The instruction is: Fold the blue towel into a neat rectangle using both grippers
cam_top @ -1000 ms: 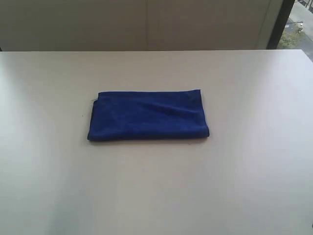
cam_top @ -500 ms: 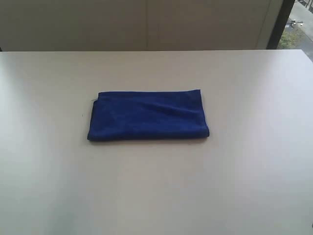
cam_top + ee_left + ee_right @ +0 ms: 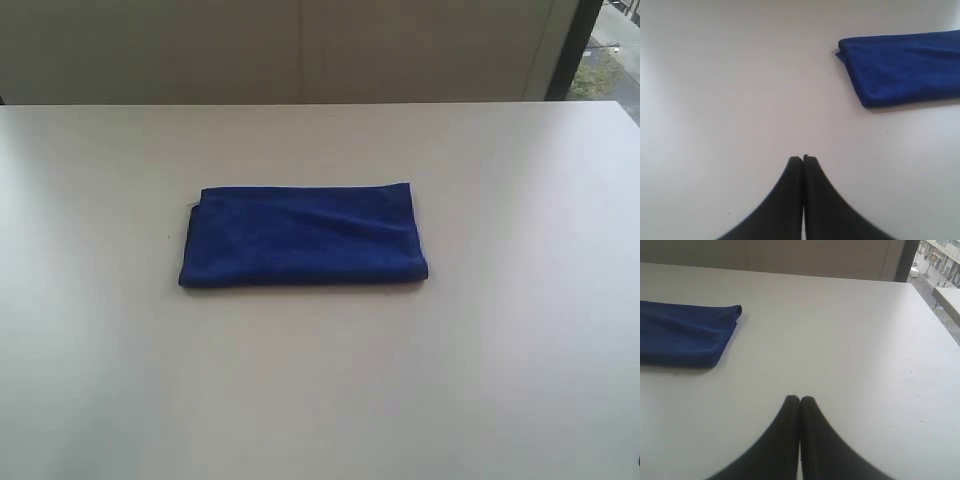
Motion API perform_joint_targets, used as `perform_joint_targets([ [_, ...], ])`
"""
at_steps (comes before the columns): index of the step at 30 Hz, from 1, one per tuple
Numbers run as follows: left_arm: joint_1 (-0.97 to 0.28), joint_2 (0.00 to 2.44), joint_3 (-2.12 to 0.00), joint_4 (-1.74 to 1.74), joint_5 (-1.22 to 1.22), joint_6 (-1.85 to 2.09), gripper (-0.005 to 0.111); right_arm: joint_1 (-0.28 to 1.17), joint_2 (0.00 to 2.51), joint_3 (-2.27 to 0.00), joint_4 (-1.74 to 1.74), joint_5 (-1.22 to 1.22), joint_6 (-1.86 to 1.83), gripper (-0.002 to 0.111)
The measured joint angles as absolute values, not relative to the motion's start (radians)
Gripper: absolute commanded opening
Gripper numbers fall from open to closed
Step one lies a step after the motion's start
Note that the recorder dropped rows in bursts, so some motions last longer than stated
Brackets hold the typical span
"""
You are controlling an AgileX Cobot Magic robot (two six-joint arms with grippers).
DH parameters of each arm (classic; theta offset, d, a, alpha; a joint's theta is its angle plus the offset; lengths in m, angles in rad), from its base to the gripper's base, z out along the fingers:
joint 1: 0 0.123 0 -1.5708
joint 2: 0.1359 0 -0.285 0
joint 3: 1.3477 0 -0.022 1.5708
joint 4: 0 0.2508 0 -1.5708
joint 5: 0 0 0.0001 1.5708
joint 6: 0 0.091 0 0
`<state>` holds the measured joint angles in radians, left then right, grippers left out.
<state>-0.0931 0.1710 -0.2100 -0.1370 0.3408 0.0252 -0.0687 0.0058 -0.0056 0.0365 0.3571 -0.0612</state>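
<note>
The blue towel [image 3: 303,236] lies folded into a flat rectangle at the middle of the white table [image 3: 500,380]. Neither arm shows in the exterior view. In the left wrist view my left gripper [image 3: 803,158] is shut, its two black fingers pressed together with nothing between them, well apart from the towel's [image 3: 905,65] end. My right gripper [image 3: 800,399] is shut too and holds nothing; the towel's [image 3: 682,332] other end lies some way off from it.
A beige wall [image 3: 300,50] runs behind the table's far edge. A dark window frame [image 3: 575,45] with a street outside stands at the back right. A second pale tabletop edge [image 3: 950,295] shows beyond the table on the right.
</note>
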Motion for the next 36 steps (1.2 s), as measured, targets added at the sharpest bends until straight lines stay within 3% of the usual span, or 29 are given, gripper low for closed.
perform_joint_targets([
  [13, -0.006, 0.005, -0.020, -0.137, 0.360, 0.044, 0.000, -0.069, 0.006, -0.006, 0.037, 0.357, -0.061, 0.000],
  [36, -0.005, 0.005, -0.009, -0.137, 0.340, 0.084, 0.000, -0.069, 0.006, -0.006, 0.037, 0.357, -0.061, 0.000],
])
